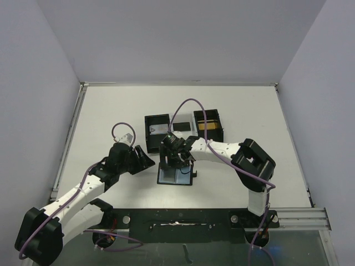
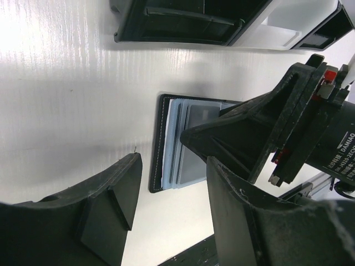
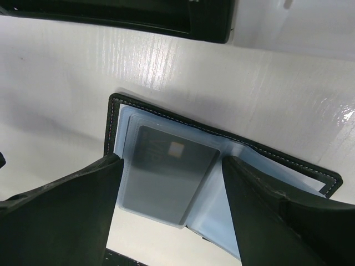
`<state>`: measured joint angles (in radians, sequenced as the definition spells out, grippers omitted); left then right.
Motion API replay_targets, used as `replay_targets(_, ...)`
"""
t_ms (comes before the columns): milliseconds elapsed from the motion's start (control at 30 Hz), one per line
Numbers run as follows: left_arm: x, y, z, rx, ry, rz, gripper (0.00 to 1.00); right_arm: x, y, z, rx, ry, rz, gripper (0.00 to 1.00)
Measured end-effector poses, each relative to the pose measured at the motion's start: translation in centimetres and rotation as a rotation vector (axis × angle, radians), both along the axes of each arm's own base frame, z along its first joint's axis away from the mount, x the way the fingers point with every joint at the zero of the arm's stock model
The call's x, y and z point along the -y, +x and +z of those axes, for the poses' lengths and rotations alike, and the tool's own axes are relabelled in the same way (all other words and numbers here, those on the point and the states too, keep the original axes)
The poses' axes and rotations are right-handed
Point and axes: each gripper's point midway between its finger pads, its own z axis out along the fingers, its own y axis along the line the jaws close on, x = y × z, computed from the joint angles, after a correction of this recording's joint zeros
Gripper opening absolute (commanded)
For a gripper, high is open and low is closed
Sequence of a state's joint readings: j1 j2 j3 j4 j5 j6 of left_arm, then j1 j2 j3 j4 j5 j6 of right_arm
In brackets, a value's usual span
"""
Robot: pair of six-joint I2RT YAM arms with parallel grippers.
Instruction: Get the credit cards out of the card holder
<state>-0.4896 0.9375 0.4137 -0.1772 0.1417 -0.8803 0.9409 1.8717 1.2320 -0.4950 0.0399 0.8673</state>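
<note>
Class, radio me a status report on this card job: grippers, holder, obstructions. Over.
Left gripper open, empty, beside card holder. Right gripper open over it, straddling grey card. Card in its sleeve, not out. Black boxes behind, clear.

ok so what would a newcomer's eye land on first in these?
The card holder, lying open at the table's middle, with a grey chip card tucked in its clear pocket. The right gripper is directly over it, open, a finger on either side of that card. The left gripper waits open just left of the holder, and two black boxes stand behind.
</note>
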Motion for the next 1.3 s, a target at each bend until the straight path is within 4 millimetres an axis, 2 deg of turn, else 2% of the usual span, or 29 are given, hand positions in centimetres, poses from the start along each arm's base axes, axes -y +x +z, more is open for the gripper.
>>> replay_targets(300, -0.1, 0.0, 0.4, 0.017, -0.007, 0.009, 0.49, 0.1, 0.1, -0.1, 0.012, -0.031, -0.003, 0.74)
replay_targets(500, -0.2, 0.0, 0.3, 0.018, -0.006, 0.011, 0.49, 0.4, 0.1, -0.2, 0.023, -0.068, -0.009, 0.66)
replay_targets(600, -0.3, -0.1, 0.1, 0.011, -0.002, 0.014, 0.49, 0.6, 0.2, -0.3, 0.027, -0.081, -0.012, 0.57)
replay_targets(833, -0.3, -0.1, 0.1, 0.01, -0.005, 0.01, 0.49, 0.5, 0.2, -0.4, 0.024, -0.078, -0.014, 0.5)
replay_targets(1000, 0.3, -0.3, 0.3, 0.012, -0.031, -0.022, 0.49, 1.0, 0.3, -0.3, 0.026, -0.007, -0.026, 0.48)
replay_targets(1167, 1.6, -0.4, 0.5, 0.011, -0.077, -0.082, 0.49, 1.8, 0.4, -0.2, 0.012, 0.106, -0.049, 0.48)
replay_targets(1300, 2.3, -0.7, 0.2, 0.002, -0.101, -0.121, 0.49, 2.1, 0.5, -0.1, -0.009, 0.17, -0.07, 0.59)
